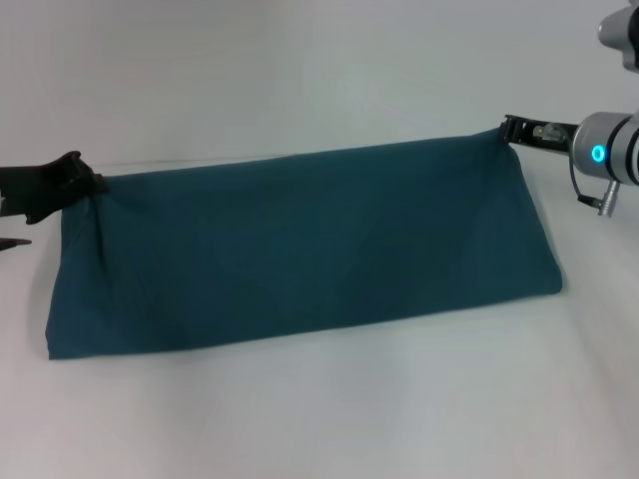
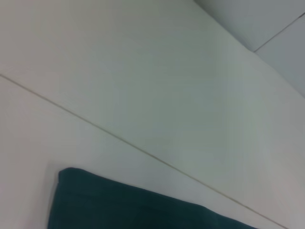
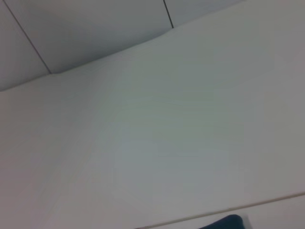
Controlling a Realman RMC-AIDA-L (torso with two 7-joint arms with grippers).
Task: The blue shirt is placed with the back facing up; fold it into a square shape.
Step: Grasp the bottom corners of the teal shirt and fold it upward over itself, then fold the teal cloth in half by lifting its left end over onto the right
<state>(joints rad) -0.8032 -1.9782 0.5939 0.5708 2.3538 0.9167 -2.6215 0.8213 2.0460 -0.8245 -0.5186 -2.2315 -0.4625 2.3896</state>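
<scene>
Holding the far corners of the blue shirt (image 1: 300, 249), the left gripper (image 1: 88, 185) and right gripper (image 1: 511, 130) are closed on cloth; next, a crosswise fold seems needed.

Soft even light, hazy, faint shadows

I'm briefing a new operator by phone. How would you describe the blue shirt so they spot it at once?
Start with the white table that fills the head view. Across its middle lies the blue shirt, folded into a long band, its two far corners bunched at the left tool and the right tool. It is the only dark teal cloth on the pale surface, plain with no print showing.
</scene>
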